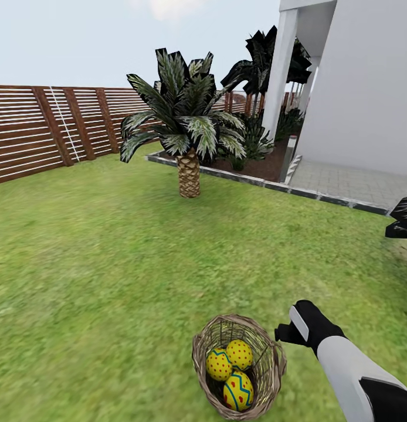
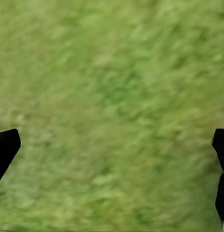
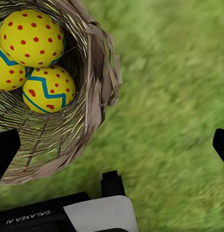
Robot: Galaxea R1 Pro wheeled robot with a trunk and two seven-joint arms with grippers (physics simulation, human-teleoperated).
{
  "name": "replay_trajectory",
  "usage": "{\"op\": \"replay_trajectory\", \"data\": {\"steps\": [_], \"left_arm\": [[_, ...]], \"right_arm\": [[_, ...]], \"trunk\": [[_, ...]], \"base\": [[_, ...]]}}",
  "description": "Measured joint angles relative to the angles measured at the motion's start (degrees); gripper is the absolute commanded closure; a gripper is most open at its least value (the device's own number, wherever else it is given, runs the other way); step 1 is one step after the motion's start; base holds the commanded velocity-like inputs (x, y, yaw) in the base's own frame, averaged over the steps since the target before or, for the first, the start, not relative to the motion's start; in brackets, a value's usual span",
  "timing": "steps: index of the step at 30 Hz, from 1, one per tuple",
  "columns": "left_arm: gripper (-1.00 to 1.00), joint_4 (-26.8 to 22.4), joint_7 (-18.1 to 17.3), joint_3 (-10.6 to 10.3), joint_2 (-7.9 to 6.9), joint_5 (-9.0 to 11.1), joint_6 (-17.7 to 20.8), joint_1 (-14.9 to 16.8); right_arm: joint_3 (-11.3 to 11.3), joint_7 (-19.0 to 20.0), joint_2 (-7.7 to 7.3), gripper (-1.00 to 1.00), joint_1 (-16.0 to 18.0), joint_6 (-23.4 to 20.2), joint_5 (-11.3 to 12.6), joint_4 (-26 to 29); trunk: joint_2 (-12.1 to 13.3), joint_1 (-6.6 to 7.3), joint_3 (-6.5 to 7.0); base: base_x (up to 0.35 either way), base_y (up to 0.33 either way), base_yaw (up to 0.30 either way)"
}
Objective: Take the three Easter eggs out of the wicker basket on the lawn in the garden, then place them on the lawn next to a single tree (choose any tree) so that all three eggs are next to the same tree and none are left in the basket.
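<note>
The wicker basket (image 1: pixel 268 363) lies on the lawn (image 1: pixel 109 264) close in front of me. Three yellow Easter eggs with red dots and blue zigzags rest inside it: one (image 1: pixel 218 364), a second (image 1: pixel 239 353) and a third (image 1: pixel 238 391). My right gripper (image 1: pixel 284 335) hangs just right of the basket's rim. In the right wrist view the right gripper (image 3: pixel 112 147) is open, over the rim (image 3: pixel 99 72) and the grass beside it, with the eggs (image 3: pixel 32 36) off to one side. My left gripper (image 2: pixel 112 154) is open over bare grass. The tall grey-tan trunked tree is out of view.
A short palm with a scaly trunk (image 1: pixel 189 170) stands ahead on the grass. Behind it run a stone-edged planting bed (image 1: pixel 250 167) and grey paving (image 1: pixel 350 181) by a white house wall (image 1: pixel 368 82). A brown slat fence (image 1: pixel 45 129) closes the left side.
</note>
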State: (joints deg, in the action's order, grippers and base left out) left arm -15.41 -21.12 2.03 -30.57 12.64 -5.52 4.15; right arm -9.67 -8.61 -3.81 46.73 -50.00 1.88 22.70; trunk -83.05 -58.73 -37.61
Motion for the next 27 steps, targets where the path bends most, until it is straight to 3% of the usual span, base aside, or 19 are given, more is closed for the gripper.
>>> {"op": "replay_trajectory", "data": {"steps": [1,2,4,5,9,11,15,18,19,21,27], "left_arm": [[-1.00,-1.76,-0.82,0.15,-2.82,1.60,2.51,0.08],[-1.00,-4.97,-1.85,0.27,-6.01,4.59,7.13,0.23],[-1.00,-8.28,-2.51,0.36,-9.14,7.01,11.34,0.32],[-1.00,-11.34,-2.94,0.49,-11.67,8.93,15.45,0.42],[-1.00,-21.36,-3.54,1.03,-17.96,11.67,27.13,0.76],[-1.00,-25.03,-3.60,1.83,-19.09,12.00,30.39,0.73],[-1.00,-33.18,-3.65,6.48,-20.18,12.32,34.79,0.70],[-1.00,-38.14,-3.66,11.96,-20.53,12.21,37.61,0.64],[-1.00,-38.75,-3.66,12.83,-20.56,12.18,37.97,0.57],[-1.00,-39.90,-3.64,14.44,-20.62,12.05,38.64,0.48],[-1.00,-40.90,-3.64,15.95,-20.66,11.93,39.20,0.38]], "right_arm": [[0.00,0.01,0.02,-1.00,0.00,0.00,0.03,0.00],[0.00,0.01,0.06,-1.00,0.00,0.00,0.02,0.00],[0.03,0.01,0.10,-1.00,0.00,0.01,0.02,0.01],[0.03,0.00,0.13,-1.00,0.00,0.01,0.02,0.07],[0.06,0.01,0.16,-1.00,0.27,0.01,0.00,0.50],[0.07,-0.01,0.17,-1.00,0.73,0.01,-0.01,0.54],[0.07,-0.06,0.13,-1.00,1.73,0.01,-0.01,0.56],[0.07,-0.74,0.10,-1.00,3.18,0.01,0.05,0.37],[0.05,-1.10,0.12,-1.00,3.52,0.01,0.08,0.31],[0.02,-2.17,0.35,-1.00,4.44,-0.03,0.15,0.18],[0.08,-3.28,0.77,-1.00,6.22,-0.08,0.24,-0.04]], "trunk": [[0.00,0.00,0.00],[0.00,0.00,0.00],[0.00,0.00,0.00],[0.00,0.00,0.00],[0.00,0.00,0.00],[0.00,0.00,0.00],[0.00,0.00,0.00],[0.00,0.00,0.00],[0.00,0.00,0.00],[0.00,0.00,0.00],[-0.39,-0.21,-0.18]], "base": [[0.000,0.000,0.000],[0.000,0.000,0.000],[0.000,0.000,0.000],[0.000,0.000,0.000],[0.000,0.000,0.000],[0.000,0.000,0.000],[0.000,0.000,0.000],[0.000,0.000,0.000],[0.000,0.000,0.000],[0.000,0.000,0.000],[0.000,0.000,0.000]]}}
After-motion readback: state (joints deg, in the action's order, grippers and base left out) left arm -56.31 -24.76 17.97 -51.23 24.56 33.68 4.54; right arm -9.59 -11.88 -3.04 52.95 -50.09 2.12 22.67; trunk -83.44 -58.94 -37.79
